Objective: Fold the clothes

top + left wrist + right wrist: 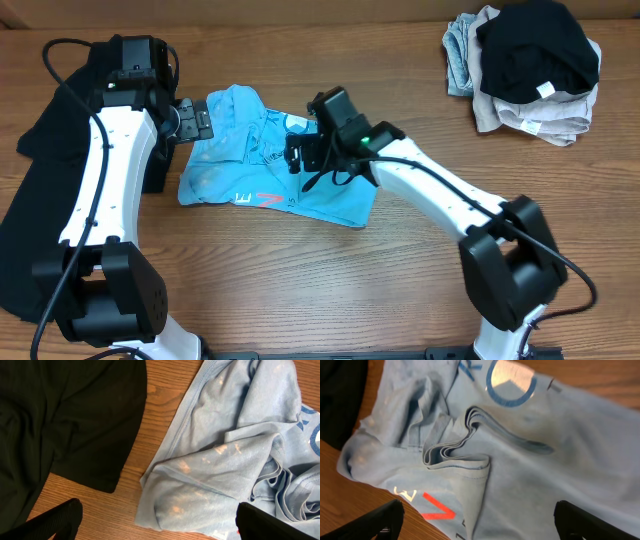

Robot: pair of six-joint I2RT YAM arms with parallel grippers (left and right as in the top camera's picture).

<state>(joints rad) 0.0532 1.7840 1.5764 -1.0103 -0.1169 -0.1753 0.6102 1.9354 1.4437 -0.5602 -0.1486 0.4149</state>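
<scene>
A light blue T-shirt [260,165] with white and red-orange lettering lies crumpled in the middle of the table. It also shows in the left wrist view [225,460] and the right wrist view [535,460]. My left gripper [195,122] hovers open over the shirt's left edge [157,522]. My right gripper [305,155] hovers open over the shirt's bunched middle folds [480,520]. A plain black garment [40,180] lies at the table's left side, under the left arm, and fills the left of the left wrist view [60,415].
A pile of other clothes [525,65], black on top of grey and beige, sits at the far right corner. Bare wood table [300,290] shows in front of the shirt.
</scene>
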